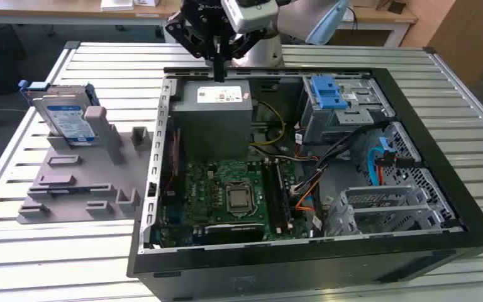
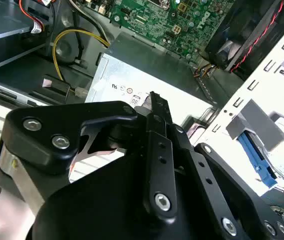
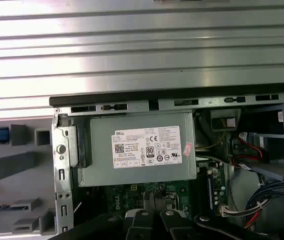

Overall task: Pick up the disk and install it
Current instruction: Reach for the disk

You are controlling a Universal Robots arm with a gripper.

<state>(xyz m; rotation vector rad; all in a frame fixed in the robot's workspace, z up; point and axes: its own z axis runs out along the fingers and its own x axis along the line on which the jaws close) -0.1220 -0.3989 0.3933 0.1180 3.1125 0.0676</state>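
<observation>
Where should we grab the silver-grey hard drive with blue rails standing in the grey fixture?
Its free upper end, coming from above. The silver-grey hard drive stands on edge, slightly tilted, in the grey plastic fixture, which holds its lower end; pinching across the broad faces looks most workable.

Black hand (image 2: 154, 97) over grey metal box (image 2: 152, 65) (white sticker), green circuit board (image 2: 167, 15), yellow cable (image 2: 54, 50) beside

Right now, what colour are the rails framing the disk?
Blue, around the silver-grey disk; it shows best in the exterior view.
</observation>
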